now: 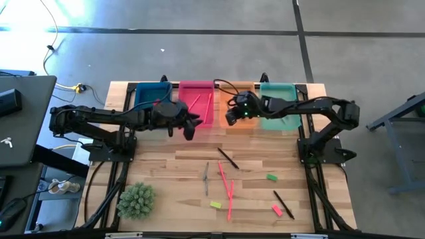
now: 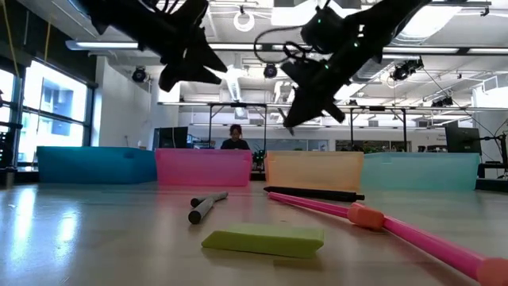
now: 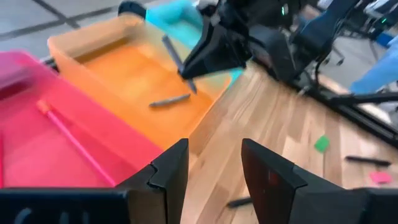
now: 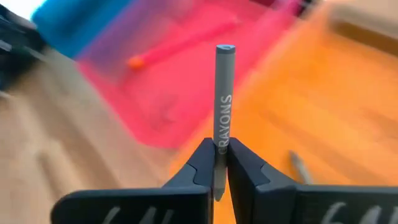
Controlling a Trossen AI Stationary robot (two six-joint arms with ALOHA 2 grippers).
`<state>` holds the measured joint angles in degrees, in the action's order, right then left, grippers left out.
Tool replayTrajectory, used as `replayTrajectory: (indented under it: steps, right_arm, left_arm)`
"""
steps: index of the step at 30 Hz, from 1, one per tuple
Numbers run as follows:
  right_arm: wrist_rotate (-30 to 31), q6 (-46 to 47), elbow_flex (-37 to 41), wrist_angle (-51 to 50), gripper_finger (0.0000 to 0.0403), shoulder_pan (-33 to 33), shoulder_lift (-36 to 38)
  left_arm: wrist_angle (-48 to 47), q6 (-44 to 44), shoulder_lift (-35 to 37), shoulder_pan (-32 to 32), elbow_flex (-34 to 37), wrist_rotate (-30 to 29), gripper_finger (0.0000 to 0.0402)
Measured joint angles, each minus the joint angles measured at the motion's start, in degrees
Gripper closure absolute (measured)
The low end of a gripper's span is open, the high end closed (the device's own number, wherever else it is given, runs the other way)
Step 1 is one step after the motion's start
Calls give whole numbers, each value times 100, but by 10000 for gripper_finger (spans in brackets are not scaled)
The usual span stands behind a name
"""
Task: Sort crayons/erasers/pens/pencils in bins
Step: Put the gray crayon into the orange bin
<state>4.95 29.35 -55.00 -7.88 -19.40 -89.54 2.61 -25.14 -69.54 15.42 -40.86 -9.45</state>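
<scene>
Four bins stand in a row along the far edge: blue [image 1: 151,93], pink [image 1: 196,99], orange [image 1: 240,101] and teal [image 1: 279,99]. My right gripper [image 1: 232,117] is shut on a grey crayon [image 4: 224,93] and hangs over the orange bin's near left part [image 3: 137,74], where another grey crayon [image 3: 169,99] lies. My left gripper [image 3: 214,168] is open with nothing between its fingers, above the table in front of the pink bin, which holds pink pencils [image 3: 74,140]. Pencils [image 1: 226,189], pens [image 1: 228,158], a crayon [image 1: 206,178] and erasers [image 1: 271,177] lie on the table. My right gripper pinches the grey crayon between its two fingertips [image 4: 205,165], near one end of the stick [image 4: 221,146]. The longer part, printed CRAYONS, sticks out past the fingers. The fingers slant down toward the bins. The crayon is lifted clear above the orange bin.
A green spiky plant [image 1: 136,200] stands at the near left corner. A yellow eraser [image 1: 215,205] and a red one [image 1: 277,210] lie near the front edge, beside a dark pen [image 1: 283,204]. Bare wood lies between the bins and these loose things.
</scene>
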Motion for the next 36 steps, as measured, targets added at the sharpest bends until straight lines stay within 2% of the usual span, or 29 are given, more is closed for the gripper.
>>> replayTrajectory:
  steps: [6,11,18,27,36]
  right_arm:
    - [130,-594,-141,-1037,398,-216,-7]
    - [563,-1140,-420,-1622,398,-357,-15]
    - [555,-1216,-448,-1845,398,-589,-15]
    - [555,-1412,-440,-2114,398,-364,-28]
    - [523,-1217,-409,-2242,398,-236,-639]
  left_arm:
    - [-434,-15,0,0,0,1,264]
    - [-450,-14,0,0,0,-7,264]
    - [-435,-24,0,0,0,-99,264]
    - [-435,-32,0,0,0,-182,264]
    - [-439,-31,0,-2,0,-275,264]
